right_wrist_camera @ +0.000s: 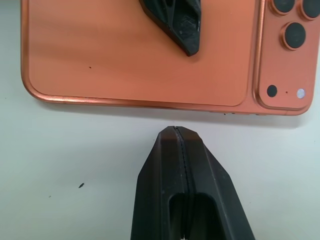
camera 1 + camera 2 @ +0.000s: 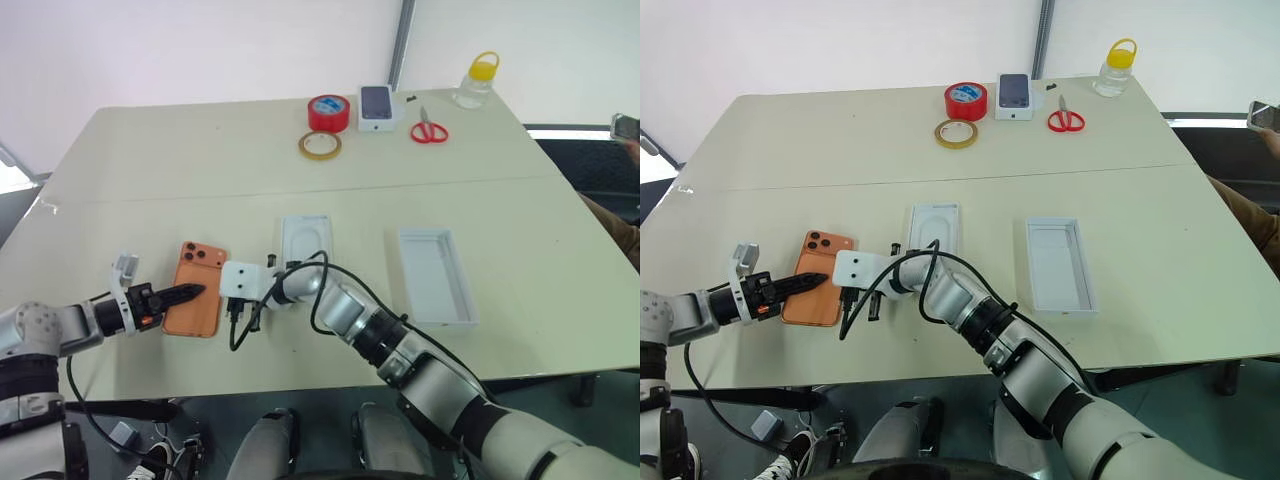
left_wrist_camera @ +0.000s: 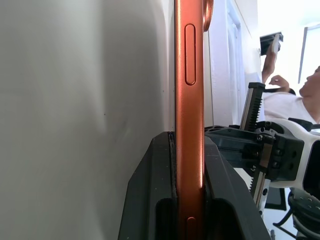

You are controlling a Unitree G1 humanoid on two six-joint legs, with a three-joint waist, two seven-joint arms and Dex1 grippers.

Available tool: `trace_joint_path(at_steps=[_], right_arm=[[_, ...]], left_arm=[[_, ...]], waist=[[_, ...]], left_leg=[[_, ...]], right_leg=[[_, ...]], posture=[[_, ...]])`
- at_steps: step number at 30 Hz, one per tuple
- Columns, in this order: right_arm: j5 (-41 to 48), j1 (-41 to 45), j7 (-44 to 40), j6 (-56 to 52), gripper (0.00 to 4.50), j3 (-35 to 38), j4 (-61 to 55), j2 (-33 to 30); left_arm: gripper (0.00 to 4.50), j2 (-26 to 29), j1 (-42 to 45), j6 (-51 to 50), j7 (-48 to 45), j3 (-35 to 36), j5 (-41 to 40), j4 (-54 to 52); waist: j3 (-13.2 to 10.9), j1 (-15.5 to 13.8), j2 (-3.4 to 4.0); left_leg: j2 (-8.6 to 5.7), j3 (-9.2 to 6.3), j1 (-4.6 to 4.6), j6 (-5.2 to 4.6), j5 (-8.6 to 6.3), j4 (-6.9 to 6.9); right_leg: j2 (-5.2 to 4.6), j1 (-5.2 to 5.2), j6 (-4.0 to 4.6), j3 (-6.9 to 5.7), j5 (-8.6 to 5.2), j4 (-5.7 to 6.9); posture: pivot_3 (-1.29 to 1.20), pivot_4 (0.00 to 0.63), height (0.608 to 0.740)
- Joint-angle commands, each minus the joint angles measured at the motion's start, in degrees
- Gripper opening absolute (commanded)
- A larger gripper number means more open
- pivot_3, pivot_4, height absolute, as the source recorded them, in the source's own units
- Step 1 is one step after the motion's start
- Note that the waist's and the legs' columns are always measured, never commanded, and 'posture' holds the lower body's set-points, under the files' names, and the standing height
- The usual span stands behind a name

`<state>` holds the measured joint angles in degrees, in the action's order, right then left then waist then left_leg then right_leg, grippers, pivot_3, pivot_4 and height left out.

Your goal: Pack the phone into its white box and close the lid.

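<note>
The orange phone (image 2: 196, 316) lies back-up on the table near its front left, camera lenses at the far end. My left gripper (image 2: 193, 293) comes in from the left and is shut on the phone's left long edge; in the left wrist view its two fingers (image 3: 155, 170) press the phone's thin side between them. My right gripper (image 1: 176, 131) is shut on nothing, its tip on the table just beside the phone's right long edge. The white box (image 2: 305, 240) with its embossed insert lies just right of the phone. The lid (image 2: 436, 275) lies open side up further right.
At the table's far side are a red tape roll (image 2: 328, 112), a yellowish tape ring (image 2: 320, 145), a small box picturing a phone (image 2: 376, 108), red scissors (image 2: 428, 130) and a yellow-capped bottle (image 2: 477, 80). A person's hand (image 2: 627, 130) shows at the right edge.
</note>
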<state>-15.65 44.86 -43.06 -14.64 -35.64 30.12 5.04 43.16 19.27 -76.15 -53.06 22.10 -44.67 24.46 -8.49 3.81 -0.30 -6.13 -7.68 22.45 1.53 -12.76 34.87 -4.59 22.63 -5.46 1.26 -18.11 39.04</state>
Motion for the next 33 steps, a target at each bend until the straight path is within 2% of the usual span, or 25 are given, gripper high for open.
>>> trace_joint_path(at_steps=[1, 6, 8, 11, 14, 17, 21, 25, 28, 33], right_arm=[[1.31, -0.94, 0.00, -0.34, 0.00, 1.71, -2.54, 0.19], [12.07, -2.38, -0.69, -1.34, 0.00, 11.98, -11.07, 2.33], [15.57, -3.79, 2.53, 3.84, 0.00, 16.54, -14.31, 3.58], [26.02, -3.90, -5.84, -7.30, 0.00, 20.45, -19.53, 1.87], [27.04, -3.77, -6.08, -6.13, 0.83, 22.42, -20.20, -0.91], [23.41, -5.84, -7.65, -1.96, 2.34, 20.16, -23.65, -8.08], [26.95, -9.44, -14.34, -4.39, 4.40, 20.02, -30.66, -16.68], [22.38, -13.59, -18.60, 4.03, 4.47, 16.27, -32.47, -24.98], [23.62, -15.09, -19.90, 3.68, 4.47, 15.81, -33.10, -26.75], [17.82, -15.91, -19.40, 12.83, 4.47, 12.61, -29.16, -28.82]], left_arm=[[0.12, 0.17, 0.24, -1.24, 1.19, 3.39, -1.54, 0.23], [0.12, -1.44, 1.39, -1.95, 2.24, 11.60, -6.86, -1.45], [0.12, -2.57, 2.27, -1.44, 4.09, 15.63, -8.91, -1.93], [0.12, -4.22, 4.01, -0.90, 6.76, 19.65, -11.19, -2.29], [0.08, -6.31, 5.60, -1.91, 9.88, 20.33, -12.56, -3.41], [0.08, -9.05, 7.92, -3.69, 13.56, 21.43, -15.24, -4.75], [0.08, -11.78, 8.65, -4.75, 17.07, 21.88, -17.66, -7.18], [0.08, -13.16, 9.47, -4.69, 19.52, 21.55, -18.84, -7.47], [0.08, -13.56, 9.66, -4.29, 20.03, 20.62, -19.10, -7.80], [0.08, -15.10, 10.27, -4.98, 21.57, 19.41, -20.61, -9.29]], waist=[[-0.01, 0.00, -0.01], [-0.26, 0.05, -0.47], [-0.23, 0.00, -0.55], [-0.22, -0.10, -0.63], [-0.22, -0.27, -0.64], [-0.23, -0.98, -0.69], [-0.28, -1.26, -0.79], [-0.29, -1.12, -0.81], [-0.32, -1.15, -0.86], [-0.37, -1.47, -0.93]], left_leg=[[0.00, 0.00, 0.00, 0.00, 0.00, 0.00], [0.03, -0.04, 0.14, 0.03, 0.02, -0.01], [0.03, -0.04, 0.23, 0.04, 0.02, 0.01], [0.03, -0.05, 0.34, 0.05, 0.02, 0.03], [0.02, -0.04, 0.33, 0.04, 0.02, 0.04], [0.00, -0.04, 0.37, 0.04, 0.02, 0.05], [-0.01, -0.03, 1.05, 0.04, 0.03, 0.29], [0.02, -0.01, 1.03, 0.06, 0.04, 0.27], [0.03, -0.01, 1.02, 0.07, 0.04, 0.27], [0.03, -0.02, 1.03, 0.07, 0.05, 0.29]], right_leg=[[0.00, 0.00, 0.00, 0.00, 0.00, 0.00], [0.03, 0.13, 0.01, -0.02, 0.01, 0.01], [0.02, 0.20, 0.02, -0.02, 0.01, 0.01], [0.01, 0.29, 0.01, -0.03, 0.01, 0.00], [-0.01, 0.24, 0.01, -0.04, 0.01, -0.02], [-0.02, 0.28, 0.01, -0.04, 0.01, -0.02], [-0.03, 0.69, -0.01, -0.05, 0.03, 0.03], [-0.01, 0.69, 0.00, -0.05, 0.04, 0.08], [0.00, 0.67, 0.00, -0.06, 0.03, 0.08], [-0.01, 0.64, 0.00, -0.09, 0.03, 0.05]], posture=[[0.00, 0.150, 0.740], [0.00, 0.150, 0.740], [0.00, 0.150, 0.740], [0.00, 0.150, 0.740], [0.00, 0.150, 0.740], [0.00, 0.150, 0.740], [0.00, 0.150, 0.740], [0.00, 0.150, 0.740], [0.00, 0.150, 0.740], [0.00, 0.150, 0.740]])
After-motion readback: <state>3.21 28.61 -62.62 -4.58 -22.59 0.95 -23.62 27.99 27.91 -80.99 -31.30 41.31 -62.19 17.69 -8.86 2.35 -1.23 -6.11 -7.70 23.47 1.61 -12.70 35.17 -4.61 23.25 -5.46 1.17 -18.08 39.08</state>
